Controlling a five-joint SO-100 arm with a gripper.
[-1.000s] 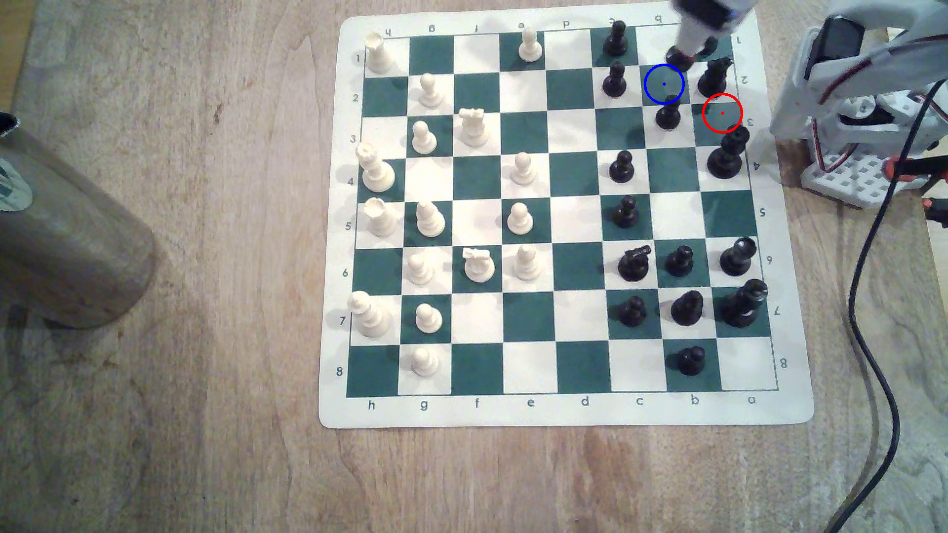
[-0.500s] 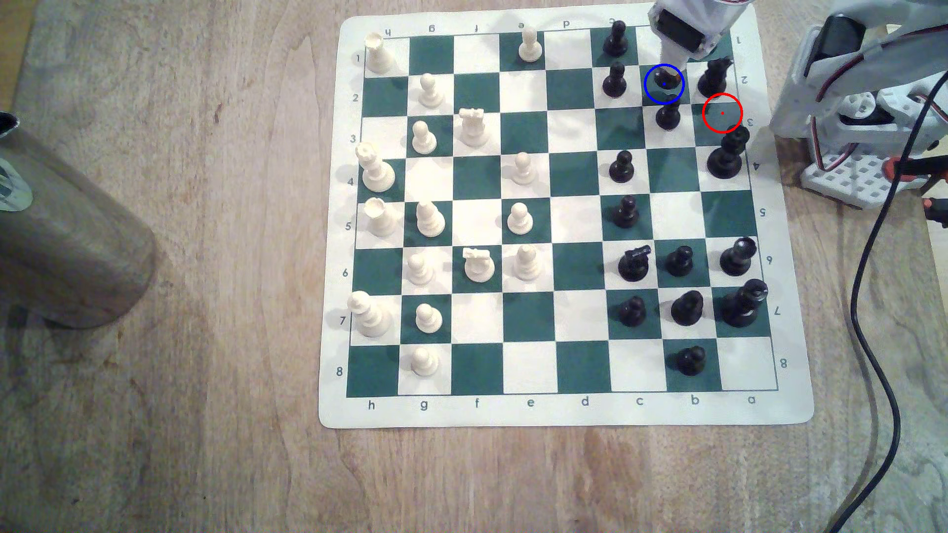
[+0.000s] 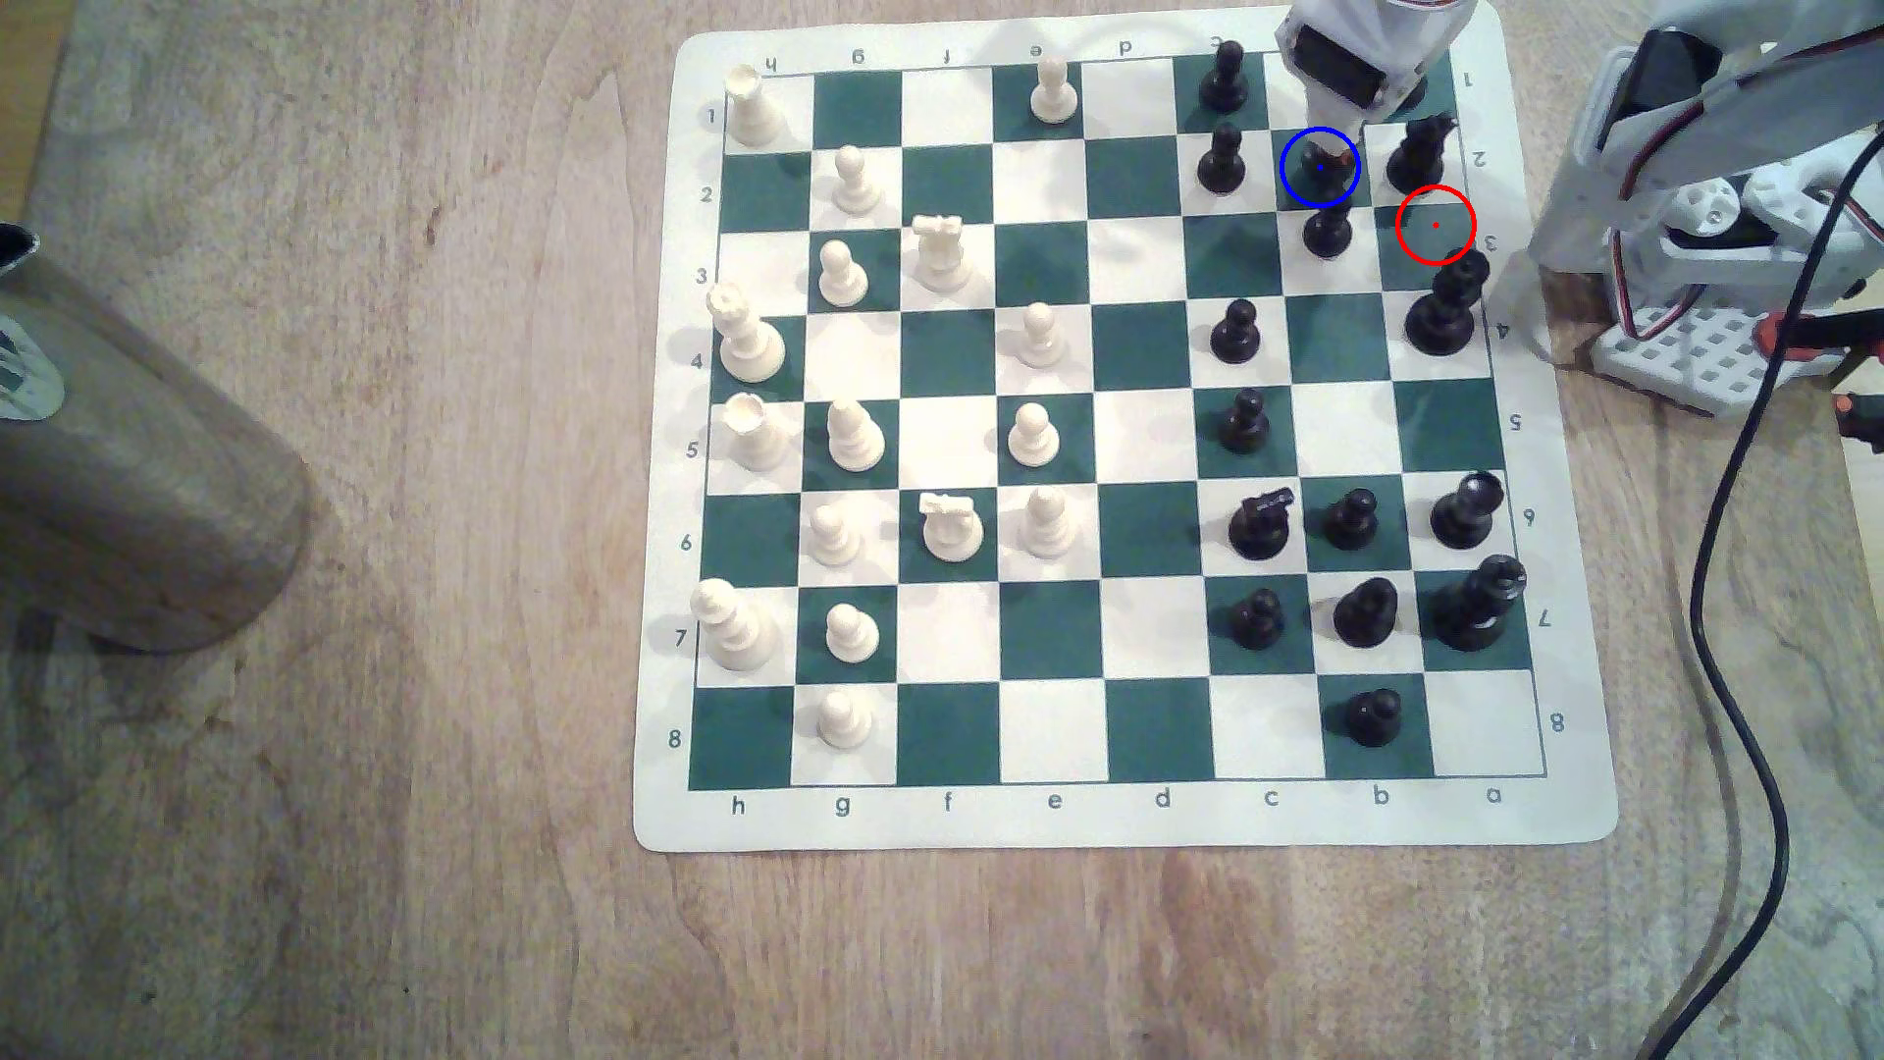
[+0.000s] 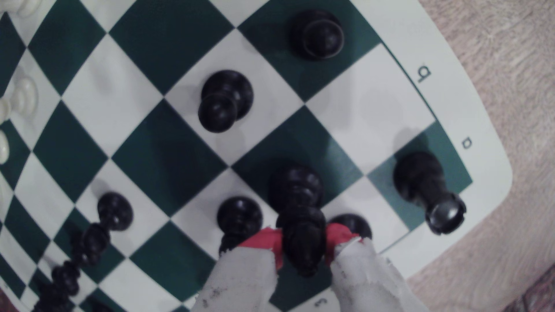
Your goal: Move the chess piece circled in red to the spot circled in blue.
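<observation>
The chess piece (image 3: 1322, 163), a glossy black piece with a rounded top, stands inside the blue ring on the spot (image 3: 1296, 188), a dark green square near the board's far right corner in the exterior view. My gripper (image 3: 1323, 151) comes down on it from above. In the wrist view my gripper (image 4: 303, 240) is shut on the chess piece (image 4: 301, 237), with red-taped white fingers (image 4: 246, 270) against both sides of its head. Its base hangs over the green square; whether it touches the mat I cannot tell. The red-ringed green square (image 3: 1435, 225) holds no piece.
A black pawn (image 3: 1326, 229) stands just in front of the blue ring. A black knight (image 3: 1419, 153) is to its right and black pawns (image 3: 1221, 161) to its left. A tall black piece (image 3: 1446, 306) and the arm base (image 3: 1713, 306) are nearby. A metal cylinder (image 3: 122, 459) lies far left.
My gripper carried the black piece from just behind the blue ring forward and down into it. In the last half second it only settled slightly.
</observation>
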